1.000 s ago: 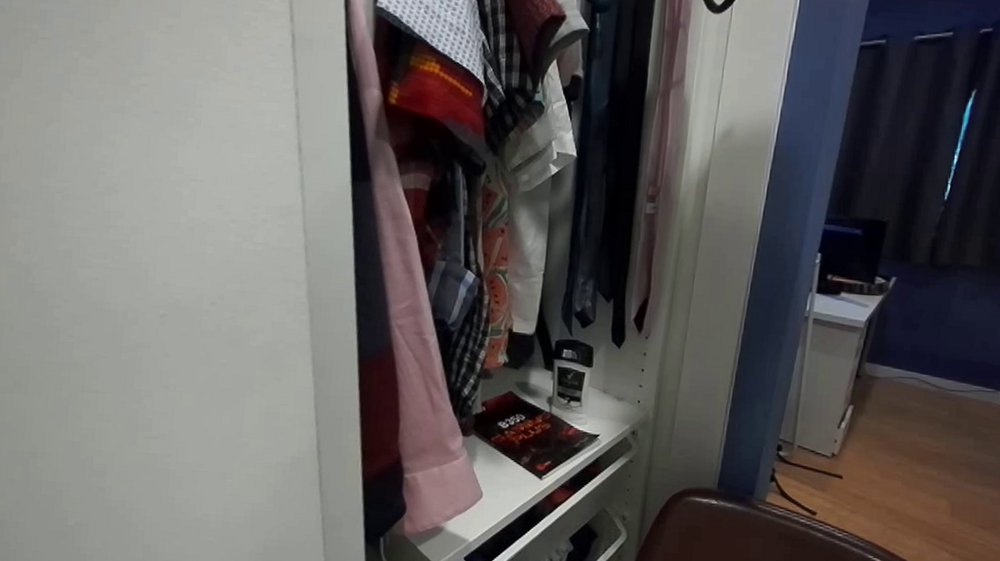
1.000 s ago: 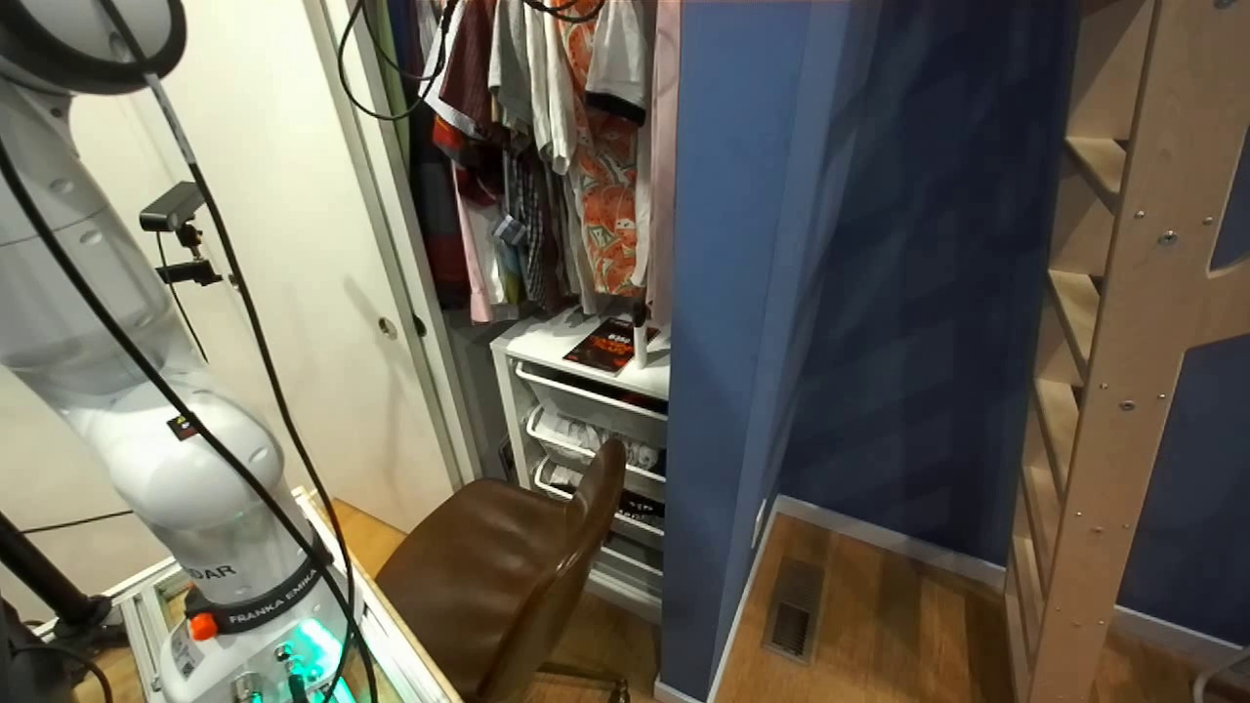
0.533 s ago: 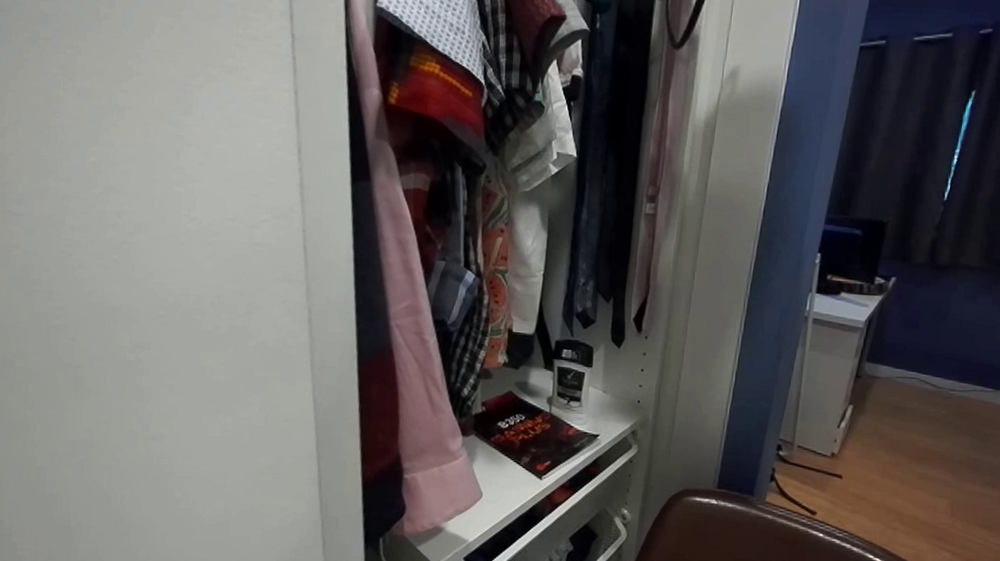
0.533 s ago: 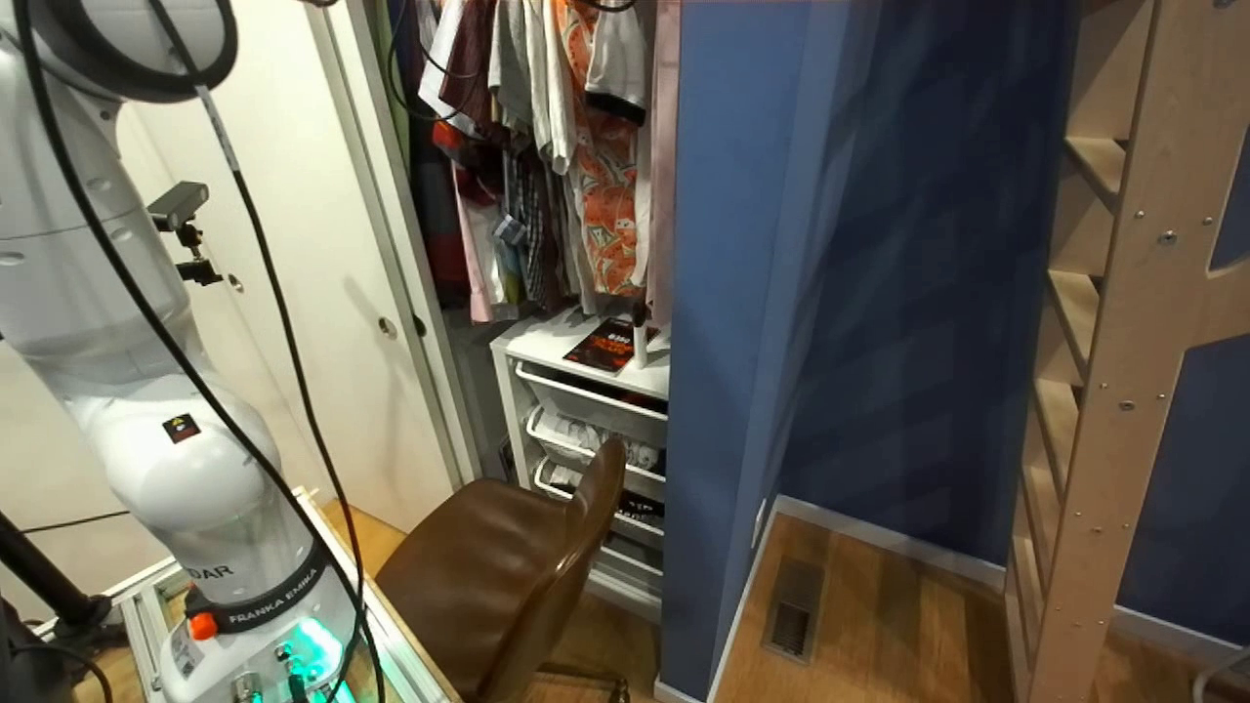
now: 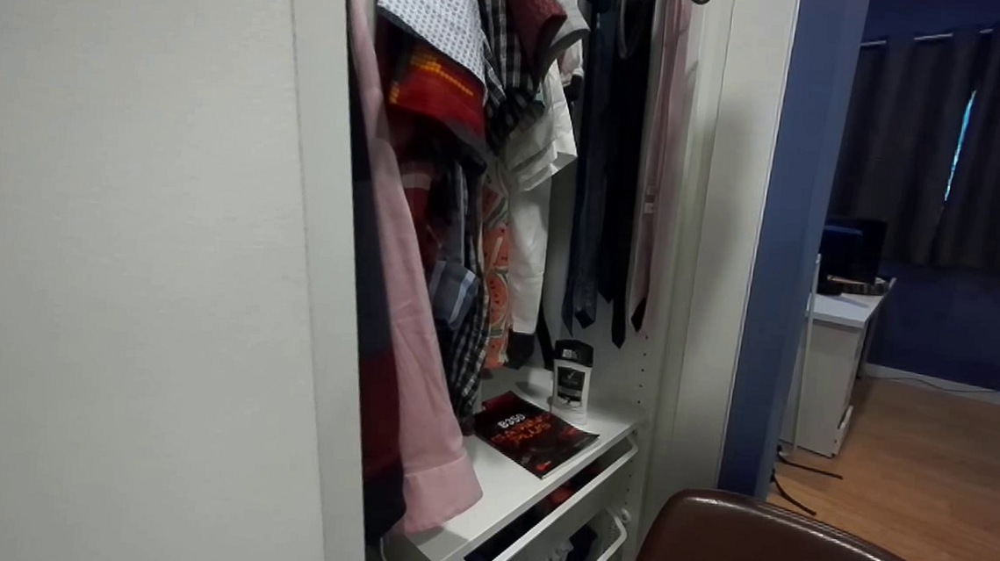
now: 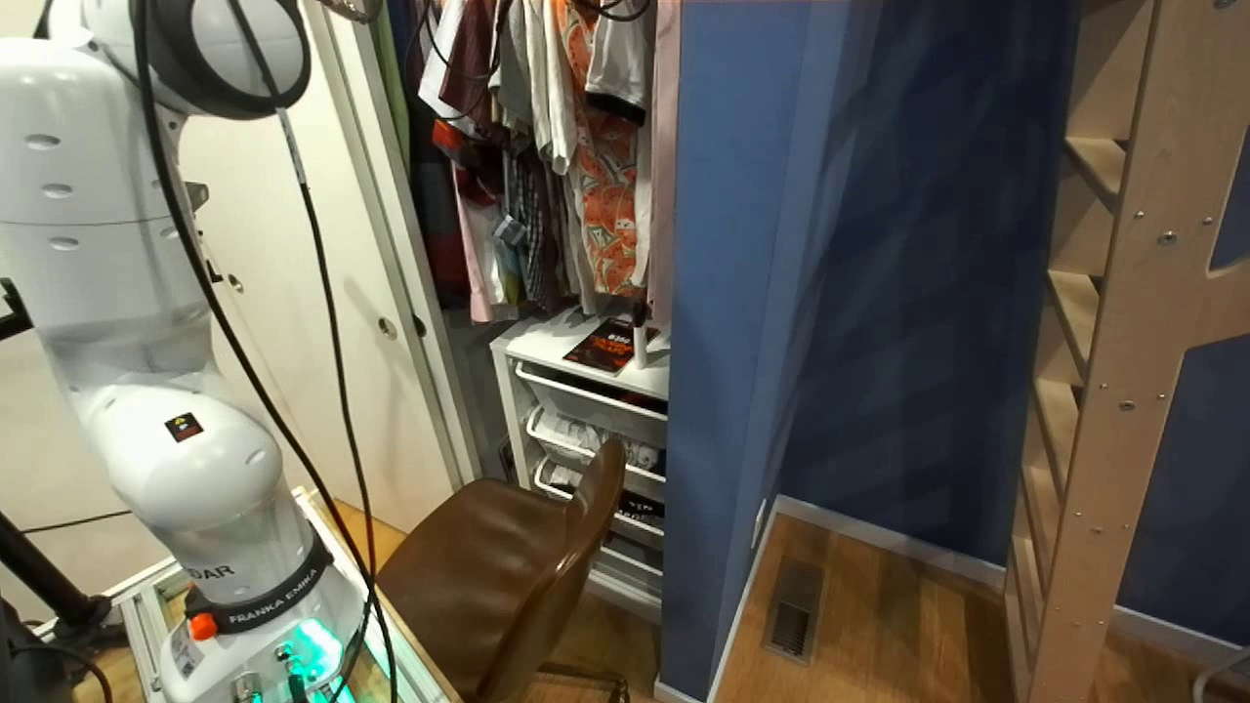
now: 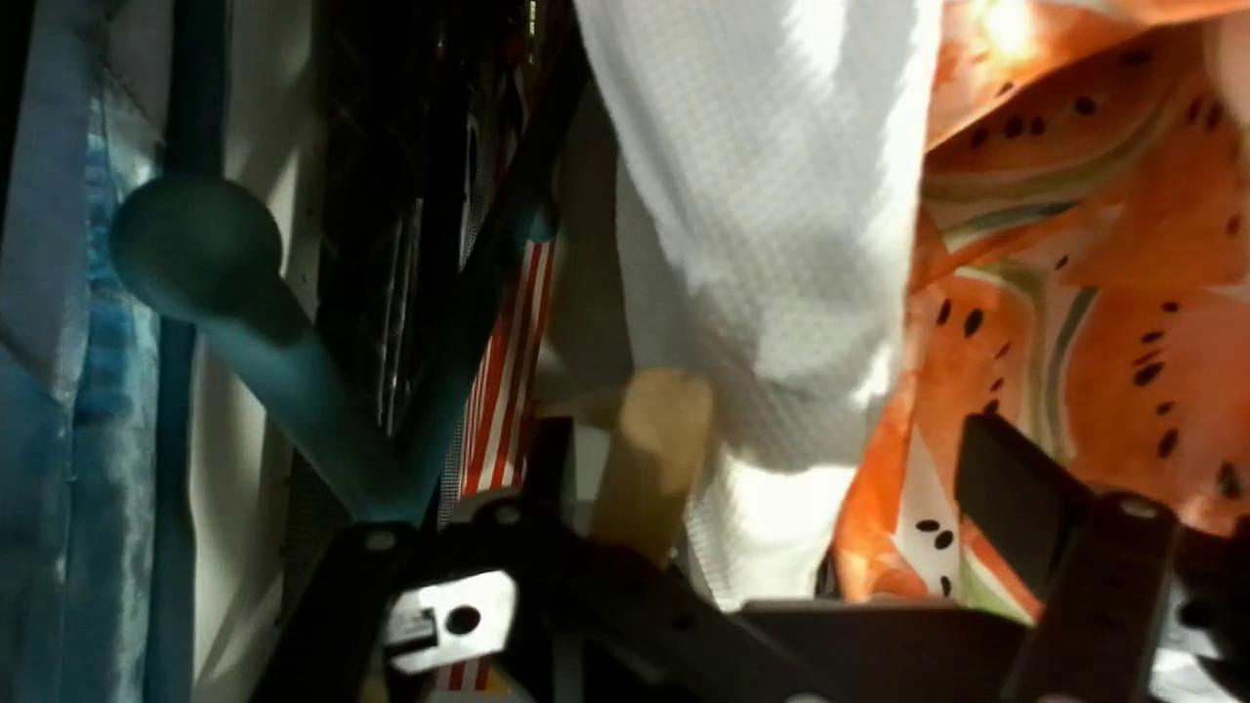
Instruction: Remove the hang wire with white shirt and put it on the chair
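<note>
My gripper [image 7: 767, 439] stands open in the wrist view, its fingers wide apart. Between them shows the tan end of the hang wire [image 7: 656, 454], closer to the left finger, its lower part hidden behind the gripper's links. White cloth of the white shirt [image 7: 771, 244] hangs just right of that end, also within the gap. In an exterior view the white shirt [image 6: 620, 54] hangs in the closet, a dark cuff on its sleeve. The brown chair [image 6: 469, 557] stands before the closet; its rounded back [image 5: 797, 556] shows too. Both exterior views leave the gripper out.
An orange watermelon-print garment [image 7: 1113, 351] hangs close on the right. To the left are a teal peg with a round knob [image 7: 200, 249] and blue ties [image 7: 107, 420]. Below the clothes, a white drawer unit [image 6: 522, 342] carries a booklet [image 5: 533, 432] and a bottle [image 5: 571, 378].
In an exterior view the arm has swung rightward, towards the closet, its cables moving along. The hanging cable loops by the clothes have shifted. Clothes and chair look unmoved.
</note>
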